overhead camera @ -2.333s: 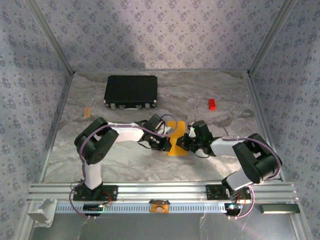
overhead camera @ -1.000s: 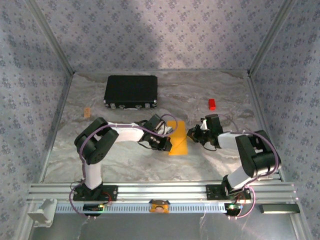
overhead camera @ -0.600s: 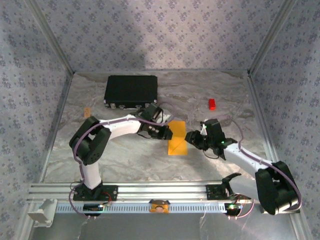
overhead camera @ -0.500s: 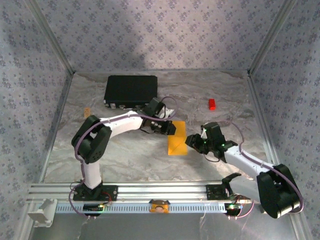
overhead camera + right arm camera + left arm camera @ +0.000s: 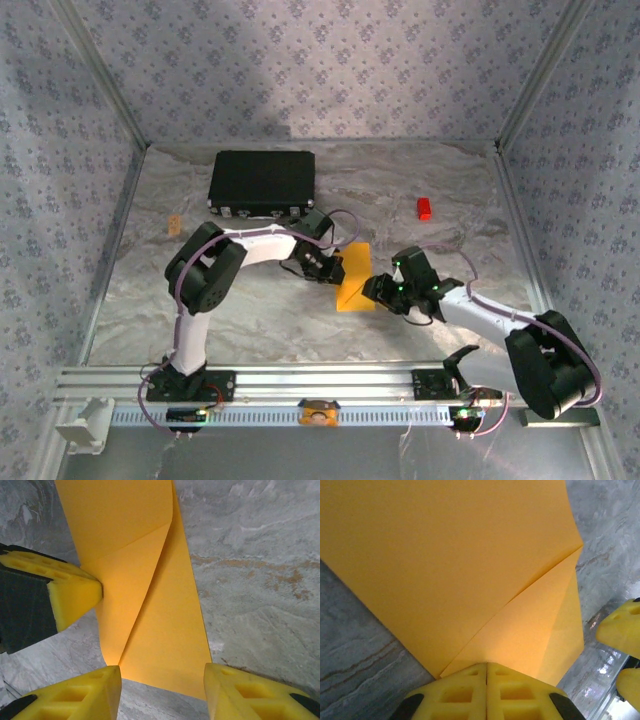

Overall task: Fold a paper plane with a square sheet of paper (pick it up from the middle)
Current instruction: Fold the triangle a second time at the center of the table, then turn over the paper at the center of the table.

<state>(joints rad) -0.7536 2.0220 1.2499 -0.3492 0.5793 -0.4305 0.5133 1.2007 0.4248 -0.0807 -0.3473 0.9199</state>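
Two arms bent low toward mid-table, wrists nearly meeting. Left gripper [image 5: 486,667] pressed together, tips against the left edge of the orange sheet of paper [image 5: 150,580]; pinching or merely touching, impossible to tell. Right gripper [image 5: 162,675] spread apart, straddling its near end. One sheet, one black case [image 5: 262,182], one red block [image 5: 424,208]. Thin matte paper, long rectangle with a diagonal flap, on marbled grey table [image 5: 450,180].

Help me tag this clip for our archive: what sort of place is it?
Likely a robotics lab test cell: pale patterned walls enclose a grey marbled tabletop, and two black-and-white robot arms are bolted to a slotted aluminium rail.
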